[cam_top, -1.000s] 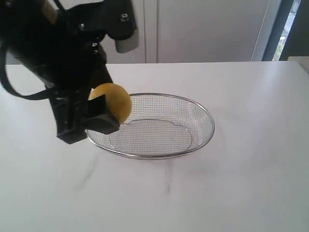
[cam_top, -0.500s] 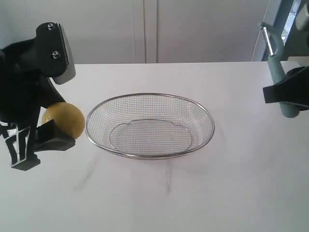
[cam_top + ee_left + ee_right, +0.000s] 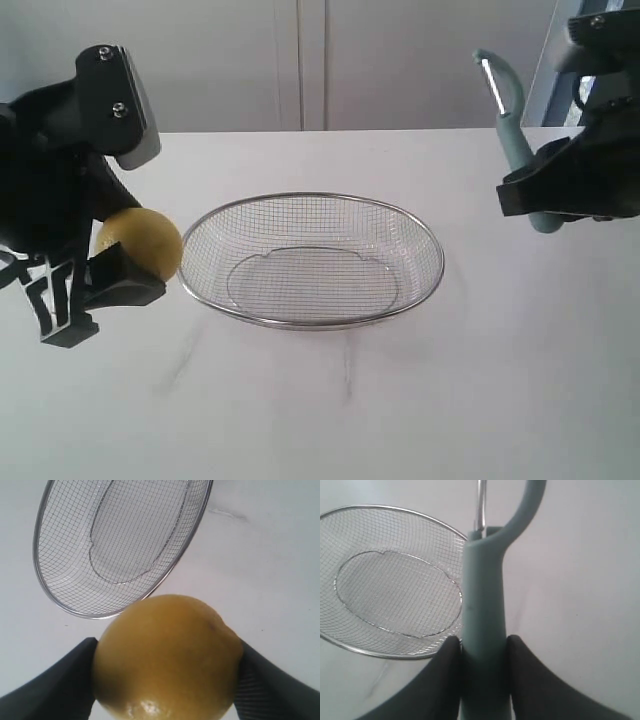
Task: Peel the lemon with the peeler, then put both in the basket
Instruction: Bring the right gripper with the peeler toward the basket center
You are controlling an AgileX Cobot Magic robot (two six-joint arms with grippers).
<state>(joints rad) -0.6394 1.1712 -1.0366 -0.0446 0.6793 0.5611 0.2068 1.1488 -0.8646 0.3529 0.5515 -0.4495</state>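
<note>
The yellow lemon (image 3: 142, 243) hangs just left of the wire basket (image 3: 312, 260), above the white table, with my left gripper (image 3: 120, 262) shut on it. In the left wrist view the lemon (image 3: 167, 657) fills the space between both dark fingers (image 3: 55, 685), with the basket rim (image 3: 100, 612) beyond it. My right gripper (image 3: 560, 195) is shut on the teal peeler (image 3: 512, 130), held upright to the right of the basket, blade end up. In the right wrist view the peeler handle (image 3: 484, 630) is clamped between the fingers (image 3: 440, 680), the basket (image 3: 350, 640) beside it.
The white table (image 3: 350, 410) spreads all round the basket. Pale cabinet doors (image 3: 400, 60) stand behind its far edge, and a dark window frame (image 3: 565, 60) rises at the back right.
The left gripper carried the lemon from over the basket's left rim down and out to the left. The right gripper has come further into view, moving left with the peeler.
</note>
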